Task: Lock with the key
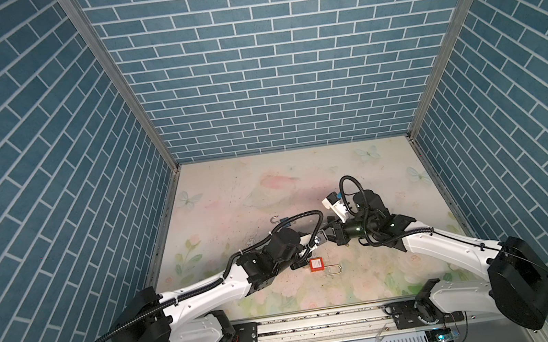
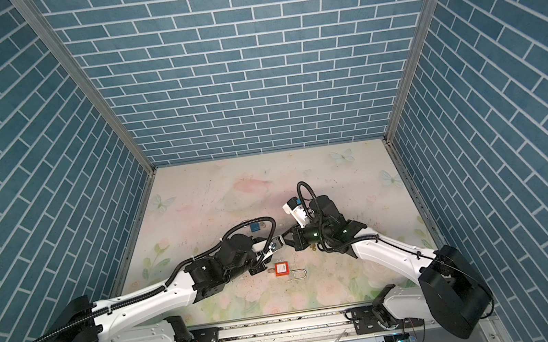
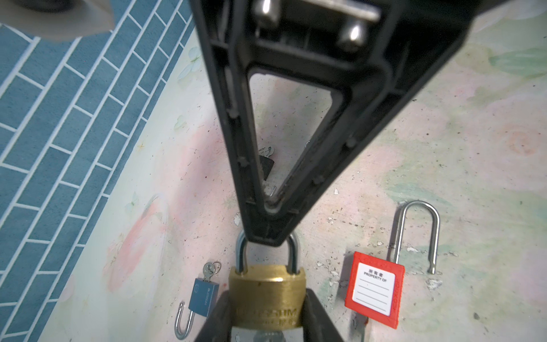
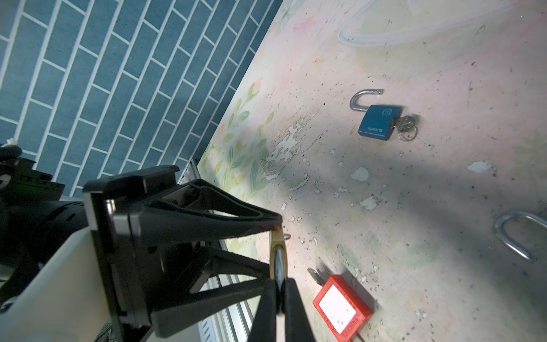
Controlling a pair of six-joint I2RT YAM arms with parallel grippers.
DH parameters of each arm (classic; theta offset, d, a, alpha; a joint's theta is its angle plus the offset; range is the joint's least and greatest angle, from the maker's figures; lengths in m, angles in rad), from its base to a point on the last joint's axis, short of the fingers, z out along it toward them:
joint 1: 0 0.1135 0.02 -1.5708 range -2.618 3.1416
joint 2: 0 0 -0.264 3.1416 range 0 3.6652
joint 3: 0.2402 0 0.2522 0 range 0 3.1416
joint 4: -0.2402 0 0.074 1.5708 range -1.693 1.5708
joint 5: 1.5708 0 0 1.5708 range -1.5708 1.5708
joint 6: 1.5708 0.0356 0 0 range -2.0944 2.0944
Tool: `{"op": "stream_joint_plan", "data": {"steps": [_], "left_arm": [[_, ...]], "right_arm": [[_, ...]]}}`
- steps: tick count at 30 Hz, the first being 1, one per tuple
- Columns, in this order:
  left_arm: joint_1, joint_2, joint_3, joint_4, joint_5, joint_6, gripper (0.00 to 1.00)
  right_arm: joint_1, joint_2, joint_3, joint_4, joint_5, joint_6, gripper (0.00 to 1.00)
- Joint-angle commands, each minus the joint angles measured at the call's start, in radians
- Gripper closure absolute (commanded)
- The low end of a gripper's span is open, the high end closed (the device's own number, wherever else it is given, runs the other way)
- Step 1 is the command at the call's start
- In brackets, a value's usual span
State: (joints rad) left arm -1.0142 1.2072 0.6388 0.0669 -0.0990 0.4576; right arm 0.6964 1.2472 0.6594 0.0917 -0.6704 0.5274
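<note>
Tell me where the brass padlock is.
The brass padlock, clearest in the left wrist view, is held over mid-table: body in the left gripper, shackle in the right gripper, with the red padlock nearest.

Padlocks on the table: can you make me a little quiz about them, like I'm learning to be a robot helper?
1. Which padlock does the left gripper grip by its body?
A) blue padlock
B) red padlock
C) brass padlock
2. True or false: the blue padlock's shackle is clicked shut.
3. Fill in: the right gripper pinches the brass padlock's ____.

Key: 1 C; 2 false, it stands open; 3 shackle.
</note>
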Motion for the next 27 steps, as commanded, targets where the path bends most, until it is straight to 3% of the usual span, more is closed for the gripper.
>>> {"op": "stream_joint_plan", "data": {"steps": [1, 8, 15, 20, 23, 27], "left_arm": [[-0.031, -0.033, 0.098, 0.448, 0.063, -0.050, 1.00], [-0.030, -0.047, 0.032, 0.396, 0.022, -0.137, 1.00], [-0.030, -0.066, -0.056, 0.345, -0.047, -0.272, 1.00], [-0.030, -0.069, -0.082, 0.315, -0.123, -0.382, 1.00], [-0.029, -0.073, -0.077, 0.315, -0.174, -0.474, 1.00], [-0.029, -0.084, -0.052, 0.331, -0.244, -0.698, 1.00]], "right_arm": [[0.026, 0.021, -0.038, -0.100, -0.046, 0.020, 1.00], [-0.024, -0.039, -0.004, -0.163, -0.034, -0.012, 1.00], [-0.108, -0.166, 0.114, -0.307, 0.045, -0.093, 0.74], [-0.131, -0.311, 0.144, -0.305, 0.125, -0.118, 0.57], [-0.130, -0.409, 0.119, -0.265, 0.167, -0.142, 0.53], [-0.130, -0.530, 0.014, -0.153, 0.240, -0.175, 0.53]]}}
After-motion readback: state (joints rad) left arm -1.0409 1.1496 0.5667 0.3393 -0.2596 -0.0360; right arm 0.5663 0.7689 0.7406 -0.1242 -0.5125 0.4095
